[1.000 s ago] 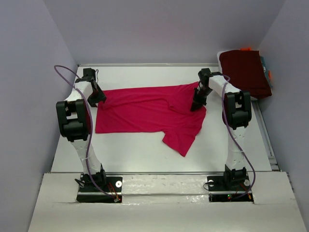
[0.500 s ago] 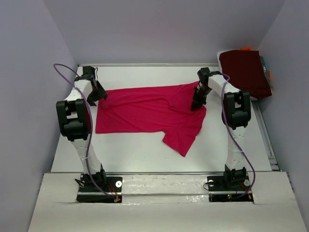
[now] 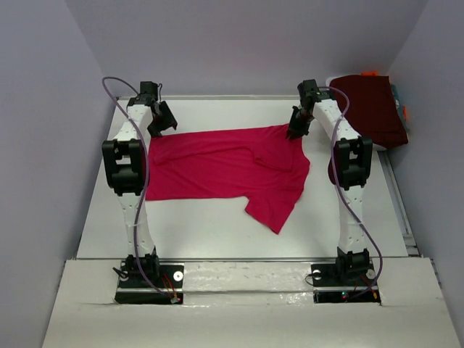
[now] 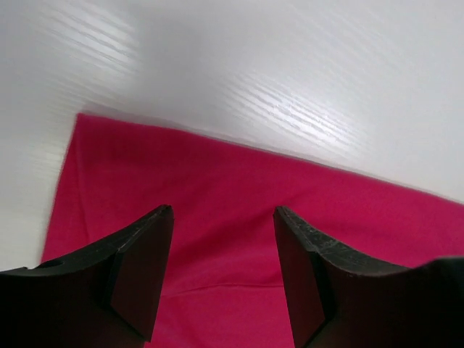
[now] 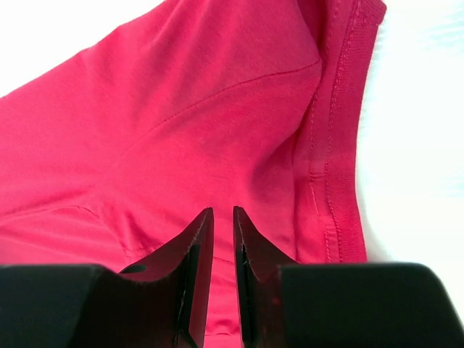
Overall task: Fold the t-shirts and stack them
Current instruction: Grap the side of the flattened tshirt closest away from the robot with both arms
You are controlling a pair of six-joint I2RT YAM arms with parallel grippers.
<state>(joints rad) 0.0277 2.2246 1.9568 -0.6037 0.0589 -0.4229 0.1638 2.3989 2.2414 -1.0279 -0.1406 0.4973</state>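
A crimson-pink t-shirt (image 3: 217, 163) lies spread across the middle of the table, one sleeve pointing toward the near edge. My left gripper (image 3: 163, 122) hovers over its far left corner, open, with only flat cloth (image 4: 232, 188) showing between the fingers (image 4: 138, 254). My right gripper (image 3: 296, 132) sits at the shirt's far right corner. Its jaws are nearly together in the right wrist view, hovering above the pink cloth (image 5: 181, 109) and holding nothing. A folded dark maroon t-shirt (image 3: 370, 109) rests at the back right.
The maroon shirt lies on a pale holder (image 3: 335, 81) beside the right wall, with orange bits (image 3: 370, 73) behind it. White table (image 3: 217, 225) shows in front of the pink shirt. Walls close in on the left, right and back.
The left gripper opened wider and swung toward the back, over the shirt's far left corner. The right gripper moved back along the shirt's right side to its far corner.
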